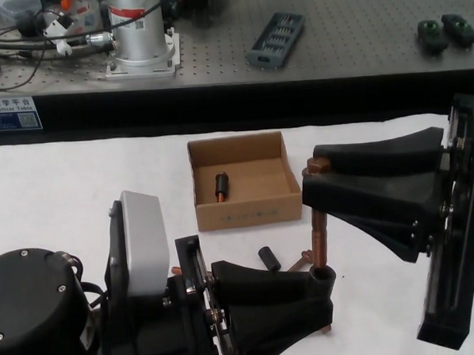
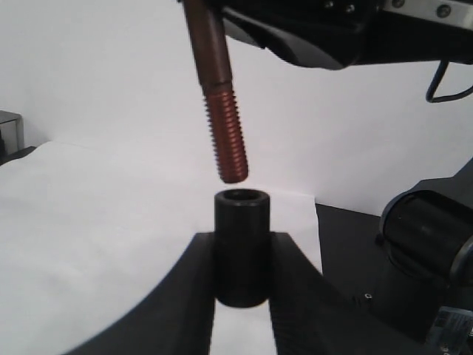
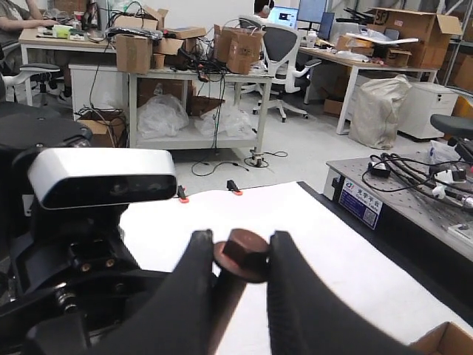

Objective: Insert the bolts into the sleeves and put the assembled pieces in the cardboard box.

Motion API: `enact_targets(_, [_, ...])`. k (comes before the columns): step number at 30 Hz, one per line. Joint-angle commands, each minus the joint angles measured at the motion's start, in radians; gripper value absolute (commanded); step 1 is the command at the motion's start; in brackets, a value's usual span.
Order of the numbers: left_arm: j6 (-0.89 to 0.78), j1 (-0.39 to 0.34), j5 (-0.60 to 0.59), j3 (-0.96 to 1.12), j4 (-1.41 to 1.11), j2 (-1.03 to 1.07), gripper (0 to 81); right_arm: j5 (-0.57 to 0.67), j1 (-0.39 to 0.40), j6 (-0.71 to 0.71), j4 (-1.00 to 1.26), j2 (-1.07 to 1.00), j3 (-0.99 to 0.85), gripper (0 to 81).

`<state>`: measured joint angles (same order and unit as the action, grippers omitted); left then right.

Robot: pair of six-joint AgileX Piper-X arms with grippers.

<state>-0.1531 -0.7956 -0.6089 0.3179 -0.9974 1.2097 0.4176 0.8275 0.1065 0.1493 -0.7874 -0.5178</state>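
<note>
My left gripper (image 2: 242, 275) is shut on a black sleeve (image 2: 241, 245), held upright with its hole facing up. A copper bolt (image 2: 220, 103) hangs point down right over it, the threaded tip just above the hole and slightly off to one side. My right gripper (image 3: 242, 260) is shut on the bolt's head (image 3: 244, 254). In the high view the bolt (image 1: 317, 233) stands between the right gripper (image 1: 315, 172) and the left gripper (image 1: 323, 281), to the right of the cardboard box (image 1: 258, 209). One assembled piece (image 1: 221, 186) lies inside the box.
A loose black sleeve (image 1: 270, 258) and a loose bolt (image 1: 297, 262) lie on the white cloth in front of the box. Behind the cloth is a perforated bench with a metal post (image 1: 138, 28), cables, a grey rack (image 1: 275, 38) and two dark parts (image 1: 446, 31).
</note>
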Motion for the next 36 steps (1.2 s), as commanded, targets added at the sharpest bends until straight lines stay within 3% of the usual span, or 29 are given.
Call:
enact_targets(1, [-0.005, -0.002, -0.006, 0.008, -0.021, -0.001, 0.6, 0.004, 0.0, 0.002, -0.001, -0.002, -0.003, 0.1])
enact_targets(11, [-0.005, -0.002, 0.011, 0.008, -0.035, -0.001, 0.6, 0.036, 0.0, -0.001, -0.061, -0.002, -0.003, 0.1])
enact_targets(25, [-0.049, -0.002, 0.184, 0.008, -0.157, -0.001, 0.6, 0.098, 0.0, -0.047, -0.174, -0.002, 0.014, 1.1])
enact_targets(28, [-0.049, -0.002, 0.186, 0.008, -0.157, -0.001, 0.6, 0.116, 0.0, -0.047, -0.173, -0.002, 0.014, 9.5])
enact_targets(33, [-0.049, -0.002, 0.186, 0.008, -0.157, -0.001, 0.6, 0.113, 0.0, -0.044, -0.168, -0.002, 0.014, 36.0])
enact_targets(36, [-0.049, -0.002, 0.186, 0.008, -0.157, -0.001, 0.6, 0.106, 0.0, -0.044, -0.159, -0.002, 0.014, 36.6])
